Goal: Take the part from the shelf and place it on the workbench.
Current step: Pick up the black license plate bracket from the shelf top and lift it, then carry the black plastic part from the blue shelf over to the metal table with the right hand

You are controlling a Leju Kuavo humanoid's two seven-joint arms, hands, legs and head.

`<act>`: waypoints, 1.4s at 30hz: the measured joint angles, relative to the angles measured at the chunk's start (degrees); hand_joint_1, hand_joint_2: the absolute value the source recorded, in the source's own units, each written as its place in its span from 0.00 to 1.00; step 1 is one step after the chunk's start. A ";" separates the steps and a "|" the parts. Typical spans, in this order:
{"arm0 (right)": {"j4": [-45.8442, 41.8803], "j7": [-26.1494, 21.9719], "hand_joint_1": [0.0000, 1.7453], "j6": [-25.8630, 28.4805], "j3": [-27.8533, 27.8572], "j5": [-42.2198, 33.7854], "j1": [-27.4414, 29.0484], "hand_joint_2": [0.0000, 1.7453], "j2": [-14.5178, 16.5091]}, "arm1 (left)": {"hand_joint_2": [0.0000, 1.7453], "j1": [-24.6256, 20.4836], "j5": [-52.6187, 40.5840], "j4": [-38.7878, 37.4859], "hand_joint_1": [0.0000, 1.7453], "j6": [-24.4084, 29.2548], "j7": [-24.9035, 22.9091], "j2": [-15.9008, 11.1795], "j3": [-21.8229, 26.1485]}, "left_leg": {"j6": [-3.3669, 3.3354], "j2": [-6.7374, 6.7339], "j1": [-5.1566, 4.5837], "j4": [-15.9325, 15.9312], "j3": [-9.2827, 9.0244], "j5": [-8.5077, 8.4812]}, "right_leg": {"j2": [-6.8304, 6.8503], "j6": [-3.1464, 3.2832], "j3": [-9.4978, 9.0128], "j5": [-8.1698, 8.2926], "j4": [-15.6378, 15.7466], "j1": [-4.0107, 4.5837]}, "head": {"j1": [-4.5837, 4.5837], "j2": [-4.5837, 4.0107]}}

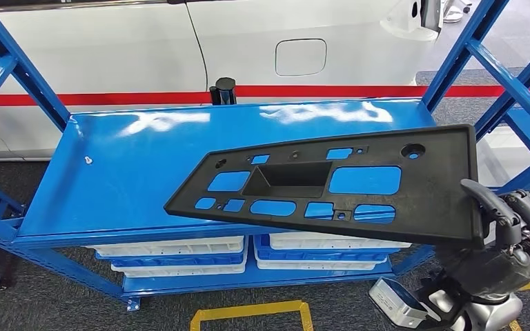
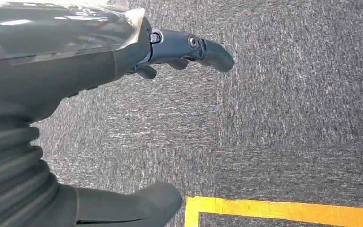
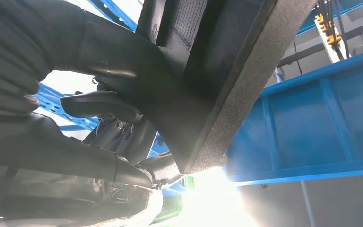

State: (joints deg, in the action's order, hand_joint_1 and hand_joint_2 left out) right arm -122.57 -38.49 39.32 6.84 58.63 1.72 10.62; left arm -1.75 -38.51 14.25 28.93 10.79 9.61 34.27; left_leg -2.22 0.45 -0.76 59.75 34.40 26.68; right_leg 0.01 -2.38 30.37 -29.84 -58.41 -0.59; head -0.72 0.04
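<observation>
Between the thumb and fingers of the right robot hand (image 1: pixel 514 224): black plastic panel with cut-outs (image 1: pixel 331 186), clamped at its wide end, reaching away to that hand's left over the blue shelf (image 1: pixel 131 172), tilted, narrow tip lowest. Below, white and blue trays (image 1: pixel 179 252). Left robot hand (image 2: pixel 189 49) over grey carpet (image 2: pixel 288 118), fingers apart, holding nothing.

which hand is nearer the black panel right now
Right. The right hand grips the black panel at its wide end; the left hand hangs open over grey carpet, away from it.
</observation>
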 joint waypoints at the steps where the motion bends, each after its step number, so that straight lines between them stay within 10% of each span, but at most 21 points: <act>1: 0.00 0.00 1.00 0.00 0.04 -0.05 0.05 1.00 0.04 | 1.00 0.00 0.00 0.00 0.00 -0.01 0.05 0.01 0.11 | 0.00 0.00 0.00 0.00 0.00 0.00 | 0.00 0.00 0.00 0.00 0.00 0.00 | 0.00 0.00; 20: -1.49 -0.02 1.00 0.00 0.96 -4.75 3.34 1.00 1.67 | 1.00 -0.01 -1.01 -0.02 0.00 -0.14 -0.03 -0.12 1.72 | -1.16 -0.07 -0.50 -0.53 -0.21 -0.30 | -0.01 -0.90 -0.44 -0.07 -0.06 -0.68 | -0.02 0.00; 26: -1.54 -0.02 1.00 0.00 1.03 -5.59 3.90 1.00 1.68 | 1.00 -0.01 -0.90 -0.02 0.00 1.30 -0.14 0.19 2.34 | -1.71 -0.30 0.10 -1.51 -0.14 -1.27 | -0.03 -0.61 6.35 -6.88 -15.48 -0.54 | 0.06 0.00; 30: -1.52 -0.02 1.00 0.00 1.03 -5.74 3.94 1.00 1.66 | 1.00 -0.01 -0.85 -0.02 0.00 1.58 -0.14 0.40 2.67 | -0.87 -0.10 0.33 -1.44 0.07 -1.74 | -0.08 -2.19 0.22 -1.72 -4.07 -0.80 | 0.07 0.00; 35: -1.45 -0.02 1.00 -0.01 1.19 -5.82 3.88 1.00 1.65 | 1.00 -0.01 -0.85 -0.02 0.00 1.72 -0.12 0.45 3.15 | 0.86 0.12 0.24 -1.01 0.81 -2.24 | -0.55 -0.06 -0.89 0.40 0.33 -0.79 | -0.08 0.00; 39: -1.42 -0.03 1.00 -0.04 1.25 -6.08 3.67 1.00 1.67 | 1.00 0.00 -0.85 -0.02 0.00 1.75 -0.02 0.42 3.33 | 2.11 -0.05 0.79 5.67 3.72 4.24 | -0.14 1.93 0.32 1.72 0.42 -1.07 | -0.13 0.00; 42: -1.23 -0.04 1.00 -0.04 1.29 -6.24 3.62 1.00 1.62 | 1.00 0.00 -0.85 -0.03 0.00 1.76 0.11 0.42 3.40 | 2.74 -0.08 1.13 13.92 6.00 8.31 | 0.12 2.09 1.73 2.66 0.35 -0.94 | -0.14 0.00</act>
State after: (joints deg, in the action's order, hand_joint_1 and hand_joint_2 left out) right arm -123.81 -38.53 39.28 8.13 52.39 5.34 12.25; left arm -1.75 -39.36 14.22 30.69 10.90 10.03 37.67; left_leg 0.52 0.36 0.36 73.67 40.40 34.99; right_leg 0.14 -0.29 32.10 -27.18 -58.06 -1.53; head -0.86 0.04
